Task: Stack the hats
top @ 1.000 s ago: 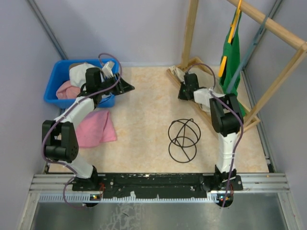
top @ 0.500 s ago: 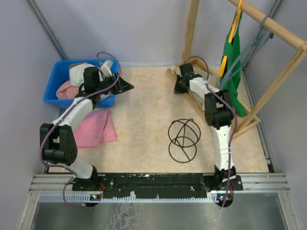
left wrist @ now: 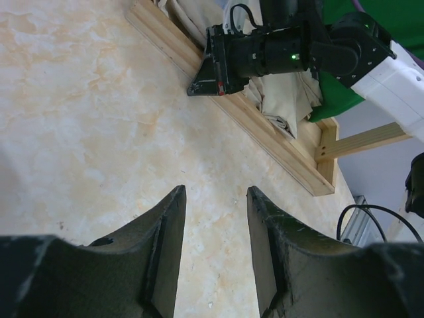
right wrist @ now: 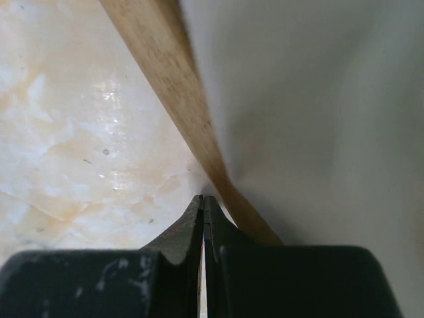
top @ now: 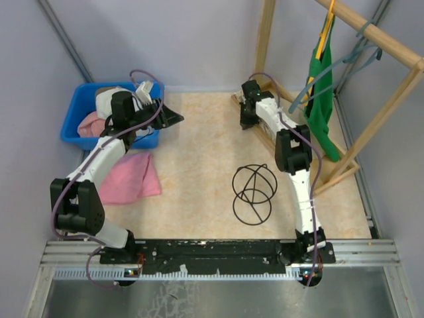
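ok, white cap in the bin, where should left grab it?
Probably from straight above, left fingers pinching the exposed crown of the white cap. The blue bin walls block any side approach, and the cap's brim isn't discernible here.

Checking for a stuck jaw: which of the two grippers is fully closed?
The right gripper, shut tight beside the wooden beam; the left gripper stands open, table showing through its gap.

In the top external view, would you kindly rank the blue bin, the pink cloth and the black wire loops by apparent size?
1. blue bin: clearly largest.
2 and 3. pink cloth and black wire loops: similar footprints, too close to rank.
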Motion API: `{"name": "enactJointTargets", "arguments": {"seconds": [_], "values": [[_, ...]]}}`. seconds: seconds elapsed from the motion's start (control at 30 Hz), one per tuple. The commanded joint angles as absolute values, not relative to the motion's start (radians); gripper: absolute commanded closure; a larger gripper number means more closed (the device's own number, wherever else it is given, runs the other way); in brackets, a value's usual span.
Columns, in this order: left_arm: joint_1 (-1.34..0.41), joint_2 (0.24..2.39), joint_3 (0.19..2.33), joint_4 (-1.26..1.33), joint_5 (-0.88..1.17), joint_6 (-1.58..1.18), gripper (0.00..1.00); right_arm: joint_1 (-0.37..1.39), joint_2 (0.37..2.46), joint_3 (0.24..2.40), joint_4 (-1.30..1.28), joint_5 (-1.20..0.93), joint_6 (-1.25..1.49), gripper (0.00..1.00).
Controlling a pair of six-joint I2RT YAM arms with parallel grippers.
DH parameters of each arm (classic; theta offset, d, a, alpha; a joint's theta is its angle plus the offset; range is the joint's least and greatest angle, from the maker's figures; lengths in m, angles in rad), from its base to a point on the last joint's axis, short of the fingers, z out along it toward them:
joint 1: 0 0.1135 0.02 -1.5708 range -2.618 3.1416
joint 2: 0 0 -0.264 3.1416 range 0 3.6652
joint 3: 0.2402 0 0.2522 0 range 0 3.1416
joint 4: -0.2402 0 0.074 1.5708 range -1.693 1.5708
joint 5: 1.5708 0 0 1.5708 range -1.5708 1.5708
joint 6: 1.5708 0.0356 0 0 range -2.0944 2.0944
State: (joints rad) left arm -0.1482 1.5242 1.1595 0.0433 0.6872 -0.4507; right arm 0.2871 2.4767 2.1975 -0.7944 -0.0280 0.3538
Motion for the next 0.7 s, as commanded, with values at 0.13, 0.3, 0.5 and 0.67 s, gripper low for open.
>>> {"name": "enactJointTargets", "arguments": {"seconds": [0.13,0.3,0.5,0.67], "values": [[-0.133,1.459,1.179,0.024,0.684,-0.415,0.51,0.164,2.529,2.154,-0.621,0.563,0.074,1.0],[-0.126,1.451,1.181,0.007,0.688,-0.4,0.51,0.097,2.508,2.127,-0.596,0.579,0.043,1.0],[-0.122,1.453,1.19,0.01,0.692,-0.407,0.51,0.031,2.473,2.09,-0.565,0.567,0.007,1.0],[-0.122,1.459,1.198,0.019,0.688,-0.415,0.51,-0.001,2.448,2.048,-0.541,0.538,0.005,1.0]]}}
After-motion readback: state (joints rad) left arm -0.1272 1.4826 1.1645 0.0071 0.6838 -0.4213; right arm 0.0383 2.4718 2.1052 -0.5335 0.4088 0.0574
